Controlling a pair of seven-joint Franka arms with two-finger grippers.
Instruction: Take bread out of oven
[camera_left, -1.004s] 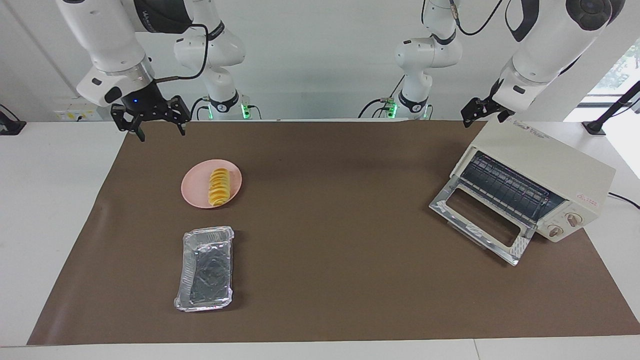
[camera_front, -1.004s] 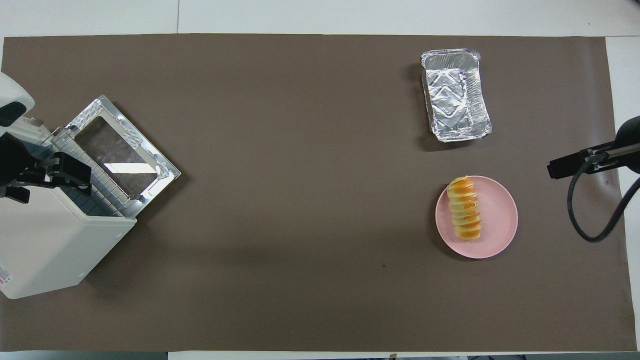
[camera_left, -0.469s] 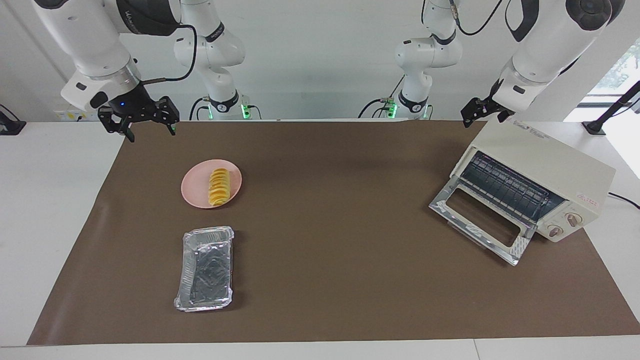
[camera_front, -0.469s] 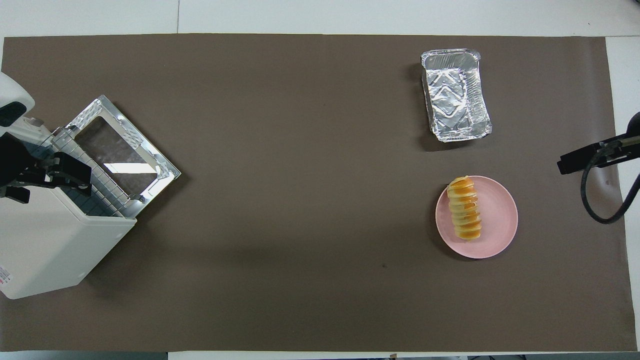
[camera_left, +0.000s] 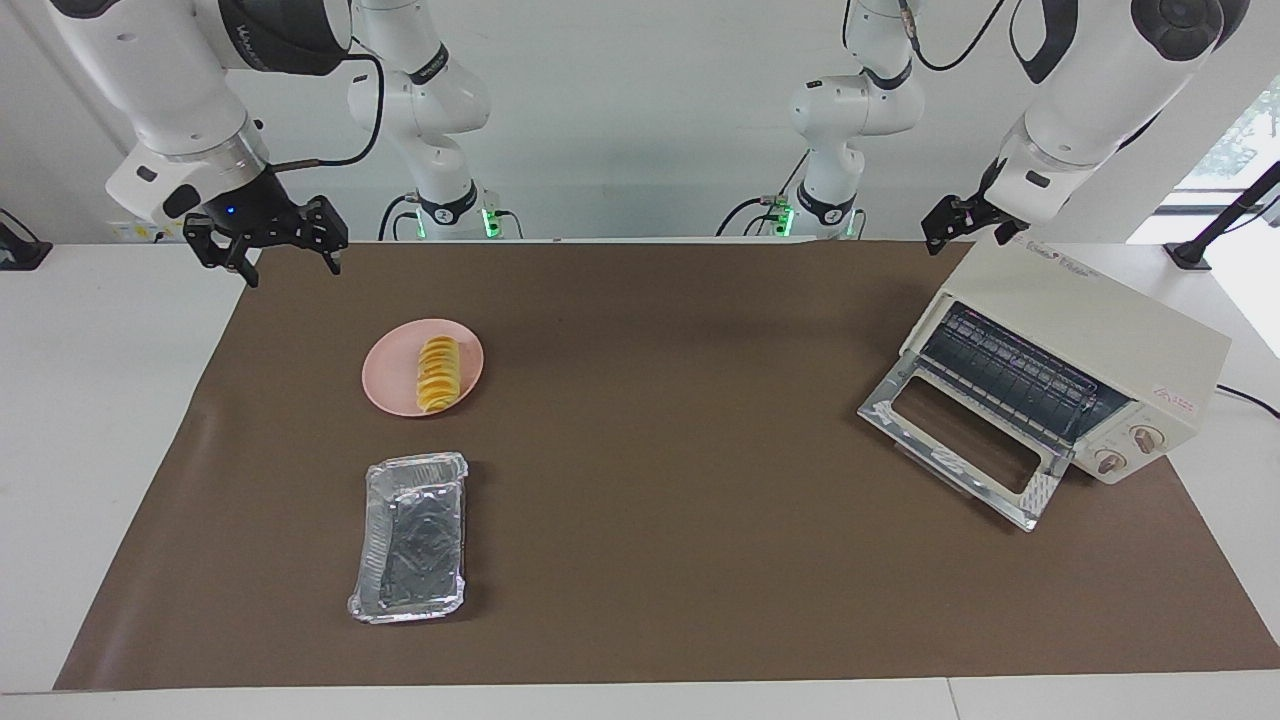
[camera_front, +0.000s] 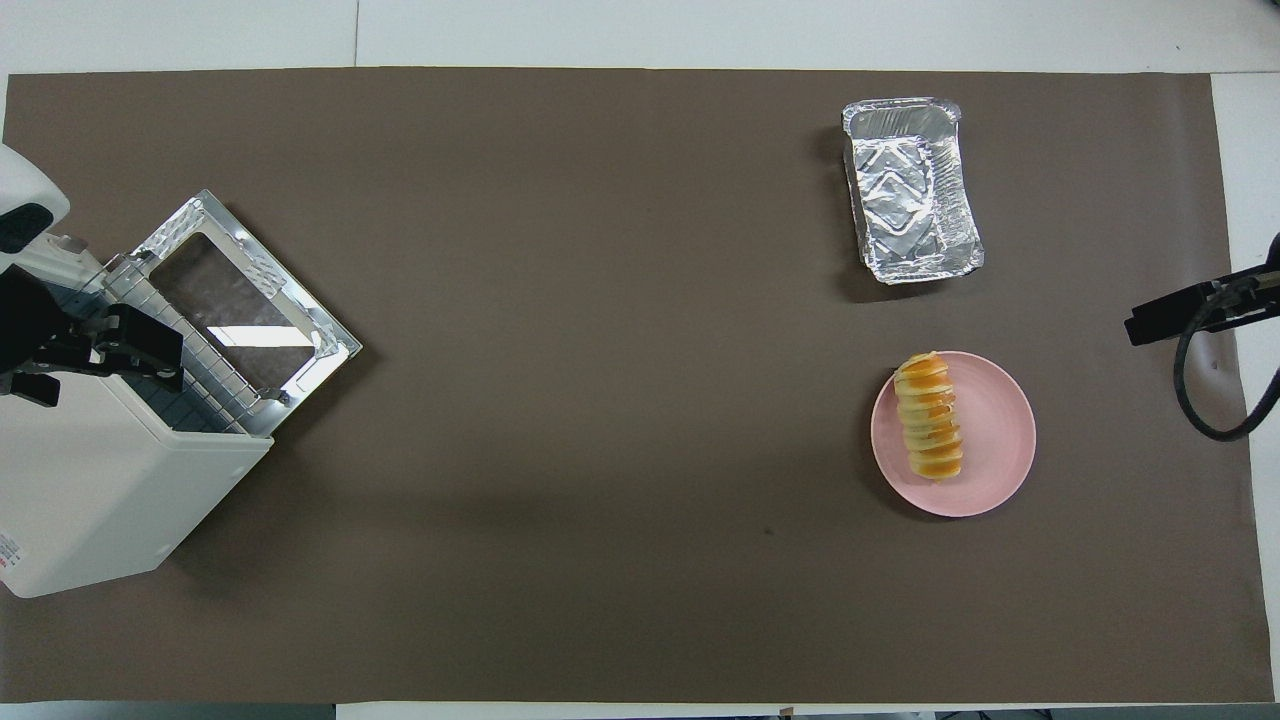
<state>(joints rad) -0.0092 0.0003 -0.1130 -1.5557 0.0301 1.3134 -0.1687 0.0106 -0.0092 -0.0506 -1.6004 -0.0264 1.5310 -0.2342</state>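
The bread (camera_left: 438, 374), a ridged golden-yellow loaf, lies on the round pink plate (camera_left: 390, 385), out of the toaster oven (camera_left: 1100, 345). Taking the plate as the landmark: the crinkled foil tray (camera_left: 412, 548) sits farther from the robots than the plate, near it but apart, and holds nothing. The toaster oven stands well apart from the plate, at the left arm's end of the brown table mat (camera_left: 660, 450). Its glass door (camera_left: 965, 440) hangs dropped open onto the mat, and the wire rack (camera_left: 1010, 375) inside is bare.

The right gripper (camera_left: 265, 255) hangs in the air over the middle of the mat's side edge, at the right arm's end, well clear of the plate and touching nothing. Its two fingers are spread apart and hold nothing.

The left gripper (camera_left: 950, 232) hovers above the oven's open front, far from the plate. Its claw is spread wide and grips nothing; in the overhead view it (camera_front: 100, 355) covers part of the rack.
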